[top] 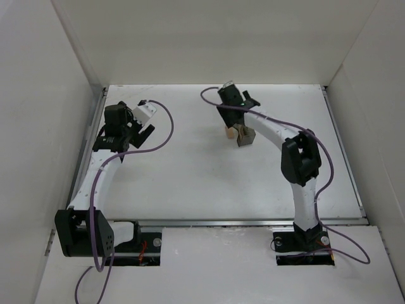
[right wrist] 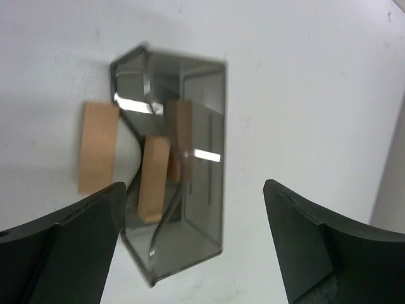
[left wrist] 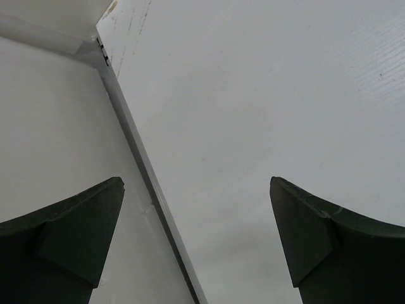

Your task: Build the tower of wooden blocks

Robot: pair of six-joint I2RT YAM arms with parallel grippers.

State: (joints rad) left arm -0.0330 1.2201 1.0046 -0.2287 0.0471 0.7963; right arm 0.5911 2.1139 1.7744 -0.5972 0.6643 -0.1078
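My right tool is wide apart, holding nothing, above the wood blocks on the table. One block lies beside the dark see-through container; the others blur behind its plastic, so I cannot tell if they sit inside. My left tool is wide apart too, far off.

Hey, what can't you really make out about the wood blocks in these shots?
- Top view: wood blocks too small and partly hidden by the right gripper; their arrangement is unclear.
- Right wrist view: the translucent grey container overlaps two blocks; whether they are inside or behind it, cannot tell.
- Left wrist view: blocks out of frame; only white surfaces show.
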